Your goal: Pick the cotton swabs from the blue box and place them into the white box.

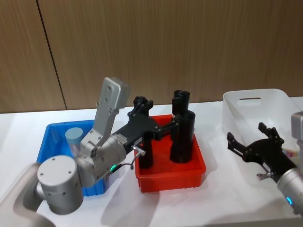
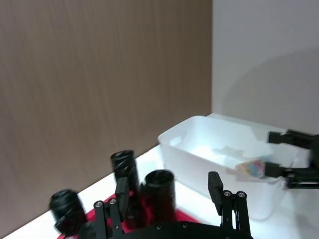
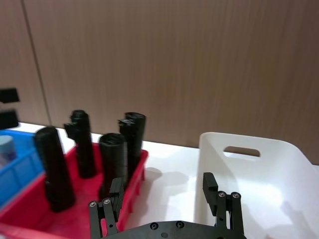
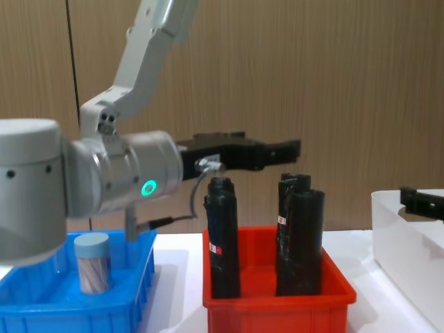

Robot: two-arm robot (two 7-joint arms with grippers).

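From the head view, the left gripper point(image 1: 158, 116) reaches out above the red bin point(image 1: 170, 174), among the tops of the black rolls point(image 1: 182, 137). Its fingers are spread wide and hold nothing. One jar of cotton swabs point(image 1: 74, 137) stands upright in the blue box point(image 1: 49, 139), at the left side of the white counter point(image 1: 213, 201). The right gripper point(image 1: 246, 133) hangs at the near side of the white box point(image 1: 255, 93), and its fingers are released too.

In the left wrist view, the left gripper's point(image 2: 167, 186) two fingers point(image 2: 215, 183) stand well apart with nothing between them. The black rolls point(image 2: 158, 191) are under them, and the white box point(image 2: 199, 149) is beyond. The right gripper point(image 2: 294, 159) is at that box's right-hand end.

In the right wrist view, the right gripper's point(image 3: 163, 185) fingers are apart and empty. The white box point(image 3: 249, 172) is on one side, the red bin point(image 3: 30, 214) with its rolls point(image 3: 52, 164) on the other. The blue box point(image 3: 20, 172) and the lid of the cotton swabs point(image 3: 5, 148) are at the edge.

In the chest view, the left gripper point(image 4: 277, 149) is held level, higher than the tops of the rolls point(image 4: 222, 239) in the red bin point(image 4: 277, 306). The cotton swabs point(image 4: 92, 262) stand in the blue box point(image 4: 41, 309). The right gripper point(image 4: 423, 201) is at the rim of the white box point(image 4: 406, 239).
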